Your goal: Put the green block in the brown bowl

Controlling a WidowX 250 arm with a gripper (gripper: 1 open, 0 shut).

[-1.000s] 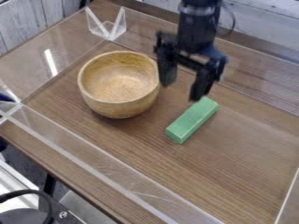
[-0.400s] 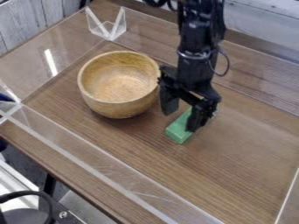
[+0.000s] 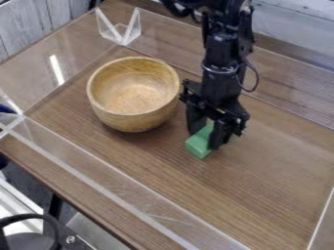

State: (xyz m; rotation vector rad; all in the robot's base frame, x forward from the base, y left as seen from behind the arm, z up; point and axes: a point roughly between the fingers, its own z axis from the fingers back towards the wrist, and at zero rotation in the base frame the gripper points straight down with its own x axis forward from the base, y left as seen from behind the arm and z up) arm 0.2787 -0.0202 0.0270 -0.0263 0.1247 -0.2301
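You have the brown bowl [image 3: 133, 95] on the left half of the worktop [image 3: 156, 171], standing upright with its mouth facing up. Its thick wooden rim makes a full ring, and your view goes down past the rim to the pale inner floor, where nothing lies. The outer wall shows darker along the near side.

Your green block [image 3: 198, 145] is outside the bowl, on the worktop just to the right of it and a little nearer the camera, with open wood between the two. The block lies flat and slantwise, its near end toward the lower left and its far end running up under the claw [image 3: 213, 133]. You can see only the near end plainly; the rest is covered by dark fingers.

Your claw is down over the block, its jaws narrowed and closed around it. The arm [image 3: 228, 49] comes down from the top edge of the view, with cables looping out on its right side.

Behind the bowl, near the back left, you have a small clear, angular piece [image 3: 119, 26] on the worktop. It may be a container, but it is too see-through for you to tell that, or whether it holds anything.
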